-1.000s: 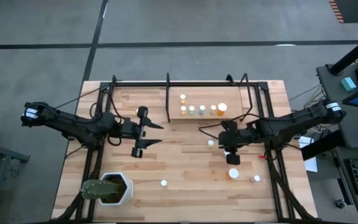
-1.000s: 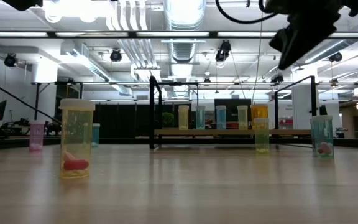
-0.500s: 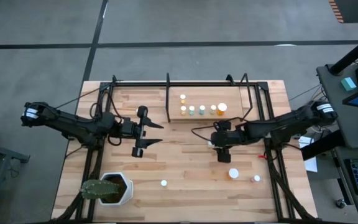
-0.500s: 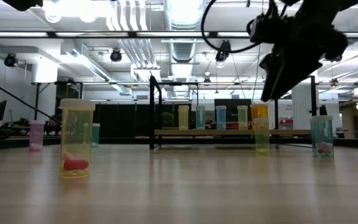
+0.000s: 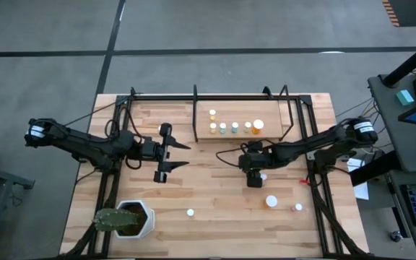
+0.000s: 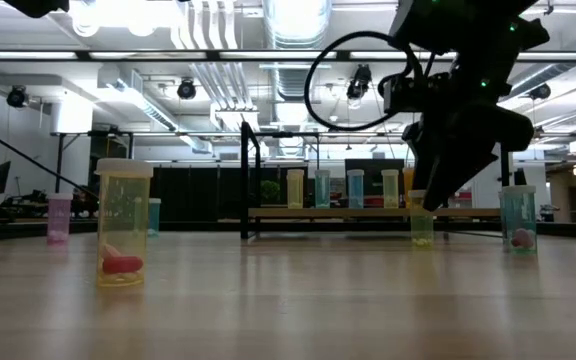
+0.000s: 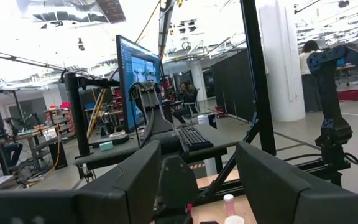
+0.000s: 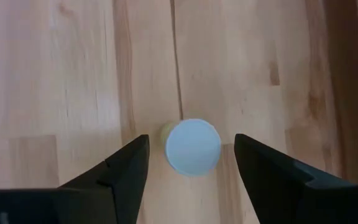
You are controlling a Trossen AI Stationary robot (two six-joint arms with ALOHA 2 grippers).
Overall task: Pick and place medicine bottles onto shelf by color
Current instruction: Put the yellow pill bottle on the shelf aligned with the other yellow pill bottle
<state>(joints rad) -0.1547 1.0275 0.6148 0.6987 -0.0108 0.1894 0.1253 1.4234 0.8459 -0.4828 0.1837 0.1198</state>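
My right gripper (image 8: 191,142) hangs open over a small yellowish medicine bottle with a white cap (image 8: 193,147). One finger is on either side of the cap and neither touches it. The bottle (image 6: 421,226) stands on its base on the table, in front of the shelf. In the high view the right gripper (image 5: 252,175) hides it. The shelf (image 5: 269,115) holds several capped bottles in a row (image 5: 235,128). My left gripper (image 5: 183,154) waits open above the table's left half.
Loose bottles stand at the table's near side (image 5: 190,213) (image 5: 271,201) (image 5: 297,208). In the low view the closest is a yellow one (image 6: 123,225). A white plant pot (image 5: 139,220) sits at the near left corner. Black frame bars (image 5: 196,112) edge the shelf.
My right gripper has come down and gone toward the table's left, tipping steeper. It now hangs low over the yellowish bottle in front of the shelf. The bottle has stayed where it was.
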